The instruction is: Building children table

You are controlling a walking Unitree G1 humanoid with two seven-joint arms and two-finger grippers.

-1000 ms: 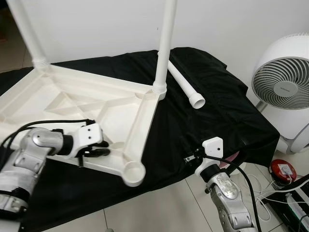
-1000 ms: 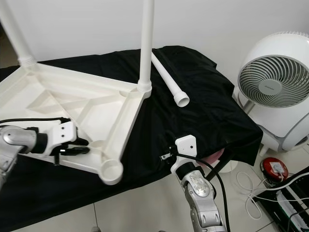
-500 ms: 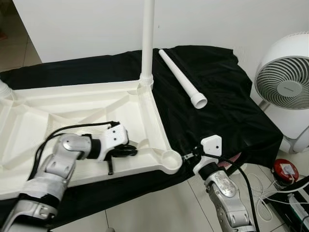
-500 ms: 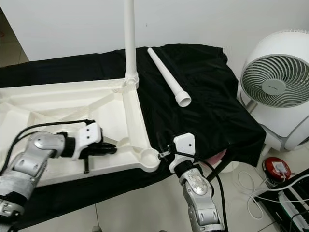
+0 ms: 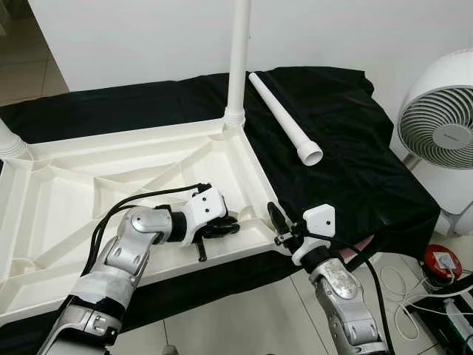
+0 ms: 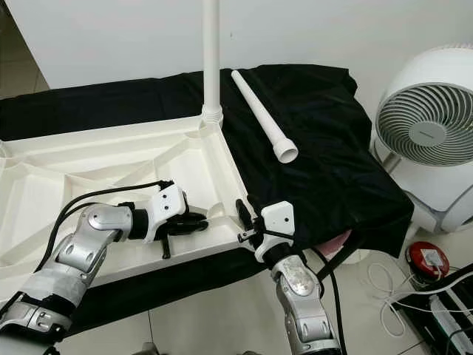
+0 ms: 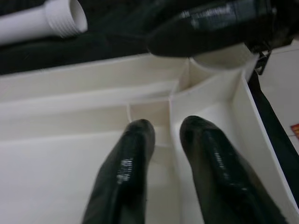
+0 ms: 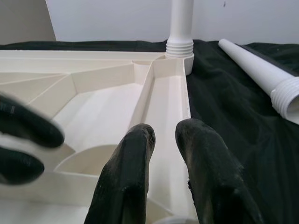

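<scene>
**Upturned white tabletop on the black-draped desk**

The white plastic tabletop [image 5: 111,192] lies underside up on the desk [image 5: 355,170], its ribs and corner sockets showing. Two legs stand screwed in: one upright leg [image 5: 238,66] at the far corner, another leg stub [image 5: 9,140] at the robot's far left. A third, loose leg [image 5: 284,118] lies on the black cloth just beside the tabletop. The left gripper [image 5: 222,225] has its fingers slightly parted over a rib inside the near corner. The right gripper [image 5: 275,220] has its fingers a little apart at the tabletop's near corner edge, holding nothing. One white fan [image 5: 440,133] stands to the right.
</scene>
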